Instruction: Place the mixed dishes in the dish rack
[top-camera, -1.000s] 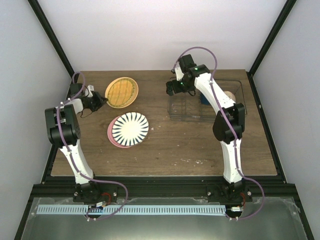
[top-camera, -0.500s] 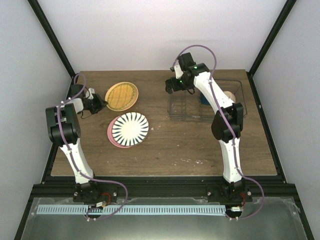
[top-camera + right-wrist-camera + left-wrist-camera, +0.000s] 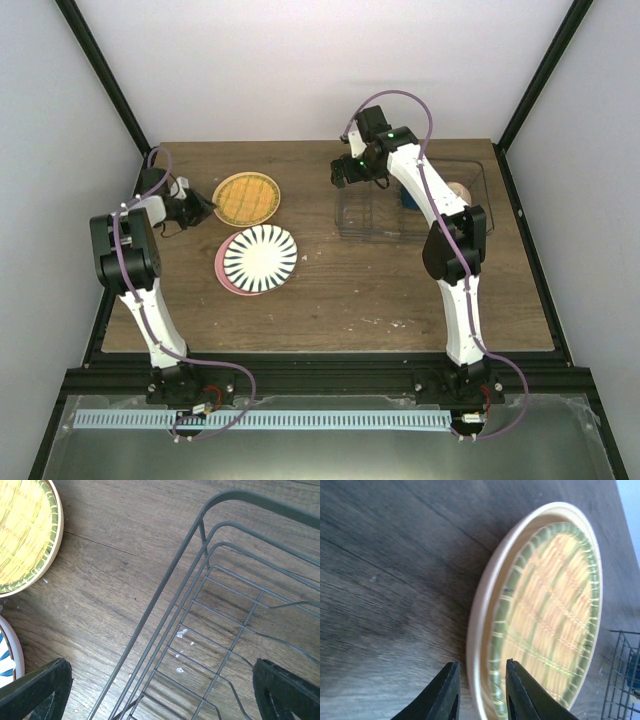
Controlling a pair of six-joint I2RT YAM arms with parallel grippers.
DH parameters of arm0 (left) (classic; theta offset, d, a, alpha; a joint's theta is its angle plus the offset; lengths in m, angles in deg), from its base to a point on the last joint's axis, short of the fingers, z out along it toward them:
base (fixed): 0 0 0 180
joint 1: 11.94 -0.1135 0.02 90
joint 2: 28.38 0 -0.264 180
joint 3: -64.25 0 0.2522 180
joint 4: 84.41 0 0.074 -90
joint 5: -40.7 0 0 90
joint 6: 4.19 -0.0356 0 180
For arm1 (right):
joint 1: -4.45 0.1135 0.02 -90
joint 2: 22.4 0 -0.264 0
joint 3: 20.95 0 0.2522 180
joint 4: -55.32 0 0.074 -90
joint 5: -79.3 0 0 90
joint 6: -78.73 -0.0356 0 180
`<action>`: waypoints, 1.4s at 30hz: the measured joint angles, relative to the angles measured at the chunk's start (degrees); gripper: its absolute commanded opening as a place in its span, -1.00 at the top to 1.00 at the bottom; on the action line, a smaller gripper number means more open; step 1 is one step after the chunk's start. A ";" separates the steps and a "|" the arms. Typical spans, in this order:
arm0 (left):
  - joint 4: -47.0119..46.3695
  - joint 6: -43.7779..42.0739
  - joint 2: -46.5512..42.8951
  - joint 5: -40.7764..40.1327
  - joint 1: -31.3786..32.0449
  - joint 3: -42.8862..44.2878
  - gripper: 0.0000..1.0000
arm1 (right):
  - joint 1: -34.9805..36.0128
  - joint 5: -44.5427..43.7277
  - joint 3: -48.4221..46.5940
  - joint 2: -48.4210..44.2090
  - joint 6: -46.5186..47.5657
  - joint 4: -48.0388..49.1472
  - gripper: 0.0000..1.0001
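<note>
Your left pincer (image 3: 480, 663) sits low at the left side of the desk (image 3: 350, 300), its fingers parted only a little and set astride the near rim of the yellow-orange grid-patterned plate (image 3: 246, 198). The left wrist view shows a sliver of gap on either side of the rim, so the fingers straddle it without pinching. The plate lies flat on the wood at the back left, just behind the white plate with black radial stripes (image 3: 260, 258). That one rests on top of the pink plate (image 3: 221, 270), which shows only as a crescent along its left edge. Your right pincer (image 3: 160, 662) is spread wide with nothing between its fingers. It hangs above the left end of the dish rack (image 3: 370, 222), whose dark wires and inner dividers fill most of the right wrist view, with a few pale crumbs on the desk beneath them. The rack stands at the back right of the desk, well apart from the three plates. Inside it you can see the dark blue mug (image 3: 409, 196) near the middle, partly behind your right arm, and the small cream bowl (image 3: 461, 190) towards its right end.
</note>
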 measured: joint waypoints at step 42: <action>14.36 -9.01 3.98 -7.15 6.36 17.35 -0.65 | 0.00 -1.16 0.00 0.04 0.00 -0.42 -1.00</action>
